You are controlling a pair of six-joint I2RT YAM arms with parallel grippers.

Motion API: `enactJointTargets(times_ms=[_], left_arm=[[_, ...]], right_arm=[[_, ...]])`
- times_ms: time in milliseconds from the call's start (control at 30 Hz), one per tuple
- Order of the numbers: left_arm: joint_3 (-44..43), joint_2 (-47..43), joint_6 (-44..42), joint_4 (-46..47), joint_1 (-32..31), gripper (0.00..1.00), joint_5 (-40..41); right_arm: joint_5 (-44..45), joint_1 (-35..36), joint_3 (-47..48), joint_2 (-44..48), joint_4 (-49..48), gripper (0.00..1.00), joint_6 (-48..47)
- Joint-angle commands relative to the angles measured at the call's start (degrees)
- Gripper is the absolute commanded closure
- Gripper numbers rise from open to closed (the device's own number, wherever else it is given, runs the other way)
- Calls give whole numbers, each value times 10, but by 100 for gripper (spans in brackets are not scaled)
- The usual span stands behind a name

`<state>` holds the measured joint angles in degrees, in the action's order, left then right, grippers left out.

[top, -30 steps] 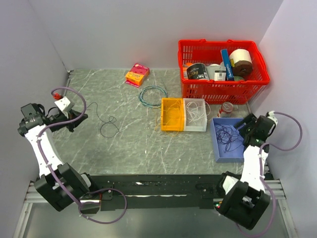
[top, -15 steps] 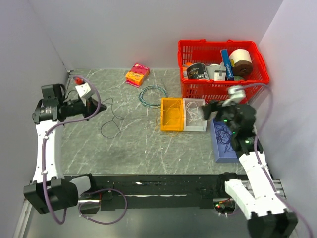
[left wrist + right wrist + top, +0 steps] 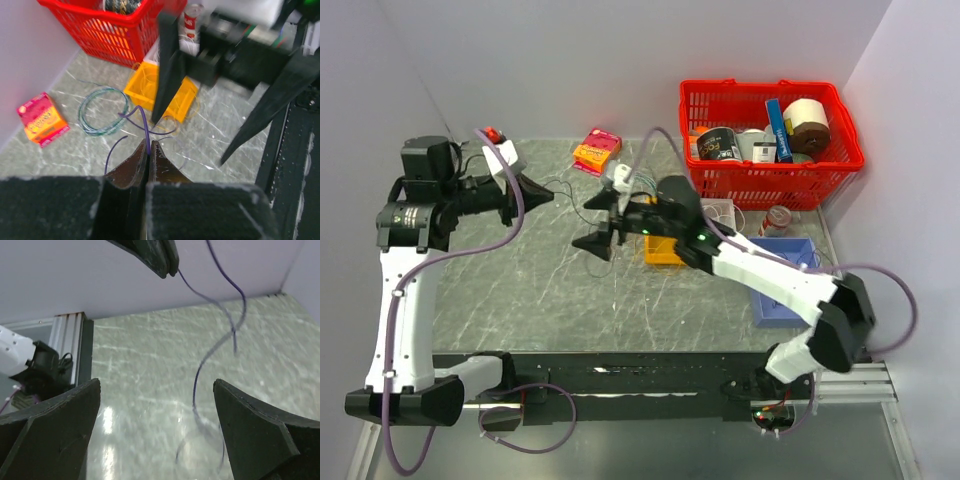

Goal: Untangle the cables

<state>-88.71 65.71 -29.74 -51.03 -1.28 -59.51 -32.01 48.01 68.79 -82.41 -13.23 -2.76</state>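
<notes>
Lying in the yellow bin (image 3: 137,97) are yellow cables (image 3: 148,80).

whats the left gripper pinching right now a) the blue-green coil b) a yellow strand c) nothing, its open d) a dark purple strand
d: in the left wrist view the left gripper is shut, with a dark purple strand running out from between its tips.
</notes>
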Motion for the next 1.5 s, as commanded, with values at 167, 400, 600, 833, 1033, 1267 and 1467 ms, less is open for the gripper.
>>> enactJointTargets(times_ms=[167, 400, 600, 833, 1033, 1267, 1467], left_arm=[[-82, 0, 20, -42, -3, 99, -20], [-116, 11, 17, -49, -3, 99, -34], [-97, 6, 41, -9, -2, 99, 44], [56, 2, 28, 63, -2, 48, 194], [149, 3, 5, 81, -3, 4, 168], [248, 25, 40, 196, -3, 4, 222], [303, 43, 61, 258, -3, 4, 225]], right_arm=[[51, 9, 132, -89, 21, 2, -48], [53, 5, 160, -137, 25, 88, -37], [68, -8, 124, -80, 30, 100, -28], [147, -104, 122, 56, 161, 100, 20], [206, -233, 149, 172, 296, 100, 50], [345, -409, 115, 289, 428, 100, 91], [411, -516, 11, 366, 429, 100, 100]])
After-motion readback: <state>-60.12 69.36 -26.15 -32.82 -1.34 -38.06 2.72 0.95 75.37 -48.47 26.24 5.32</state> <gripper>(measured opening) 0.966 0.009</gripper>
